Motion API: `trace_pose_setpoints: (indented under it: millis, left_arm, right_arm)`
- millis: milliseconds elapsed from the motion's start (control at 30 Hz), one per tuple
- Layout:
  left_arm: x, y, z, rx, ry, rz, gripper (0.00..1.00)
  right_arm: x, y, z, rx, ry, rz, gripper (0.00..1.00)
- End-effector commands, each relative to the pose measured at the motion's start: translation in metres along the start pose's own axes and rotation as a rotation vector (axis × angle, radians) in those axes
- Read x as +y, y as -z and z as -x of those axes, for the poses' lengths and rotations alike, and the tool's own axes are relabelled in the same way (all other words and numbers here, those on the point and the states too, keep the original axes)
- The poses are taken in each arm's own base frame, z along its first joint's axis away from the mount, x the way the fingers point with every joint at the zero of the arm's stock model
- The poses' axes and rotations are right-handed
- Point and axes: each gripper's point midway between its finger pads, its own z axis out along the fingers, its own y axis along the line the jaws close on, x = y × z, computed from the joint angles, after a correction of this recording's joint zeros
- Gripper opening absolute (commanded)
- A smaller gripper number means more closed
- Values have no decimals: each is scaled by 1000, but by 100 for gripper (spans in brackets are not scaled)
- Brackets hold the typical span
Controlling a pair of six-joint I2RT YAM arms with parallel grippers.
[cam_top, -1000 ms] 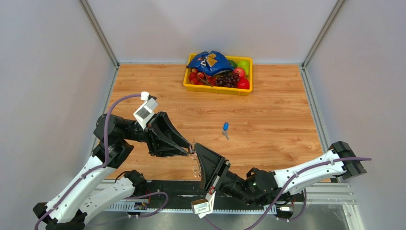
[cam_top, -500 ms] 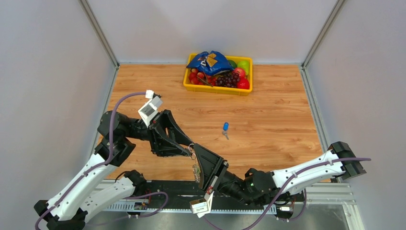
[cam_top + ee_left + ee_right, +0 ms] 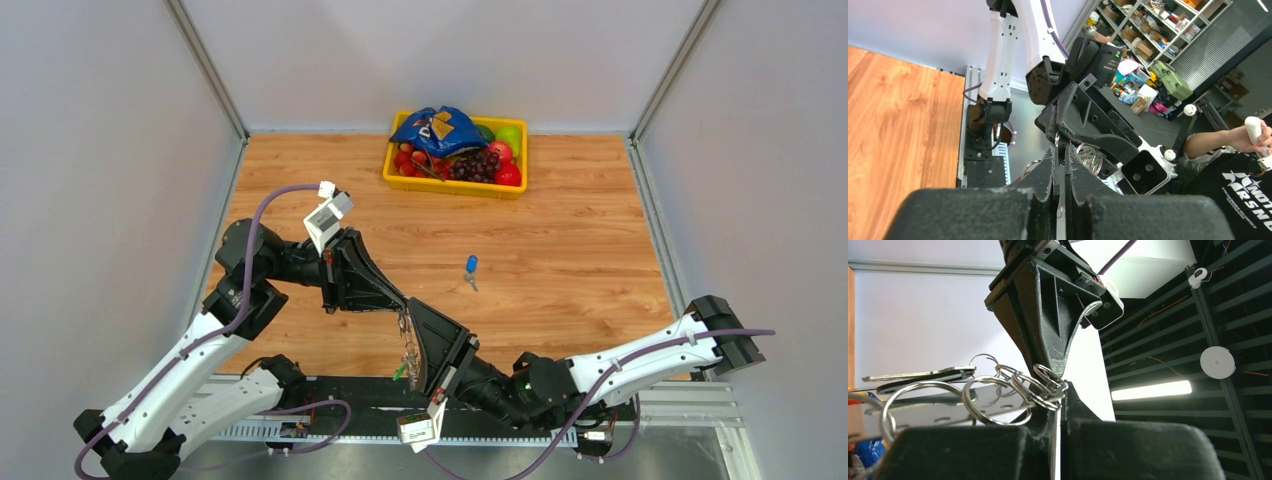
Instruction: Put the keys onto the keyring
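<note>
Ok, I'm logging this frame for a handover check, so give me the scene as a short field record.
left gripper: shut, tips on the keyring
right gripper: shut, pinching the keyring
keyring: held between both grippers, keys dangling
blue-headed key: loose on the table, apart from both grippers
yellow basket: far edge, fruit and blue bag inside

Wooden tabletop (image 3: pixel 560 230) between pale grey walls (image 3: pixel 100 150), cluttered storage shelves (image 3: pixel 1143 30) beyond, dark slatted panelling (image 3: pixel 1233 305) with a bright strip light (image 3: pixel 1153 390).
</note>
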Motion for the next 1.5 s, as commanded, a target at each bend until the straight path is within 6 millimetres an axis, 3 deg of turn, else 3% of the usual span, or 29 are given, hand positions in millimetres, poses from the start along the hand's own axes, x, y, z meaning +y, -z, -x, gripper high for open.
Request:
trace_pose_setpoints:
  millis: [0, 233, 367, 600, 800, 967, 1200, 1300, 1467]
  left_arm:
    - [-7, -2, 11, -16, -54, -10, 1]
    - [-2, 0, 16, -34, -114, 47, 0]
    - [4, 6, 16, -28, -176, 130, 0]
    - [11, 16, 20, 9, -263, 242, 0]
    - [23, 20, 22, 53, -298, 315, 0]
    - [37, 25, 22, 93, -318, 387, 0]
    - [71, 47, 16, 206, -328, 585, 0]
    - [82, 53, 9, 245, -314, 635, 0]
    - [90, 59, -2, 270, -325, 657, 0]
  right_arm:
    - [-6, -3, 13, -45, 197, -3, 0]
    - [-3, 1, 8, -34, 158, 21, 0]
    - [0, 10, -10, -2, 36, 66, 19]
    - [5, 19, -28, 50, -473, 195, 45]
    - [-20, 25, -48, 155, -959, 172, 66]
    - [-43, 28, -42, 73, -1237, 171, 68]
    - [-64, 20, -42, 89, -1529, 237, 58]
    - [-51, 10, -40, 112, -1584, 338, 59]
    - [-2, -13, -59, 187, -1687, 522, 58]
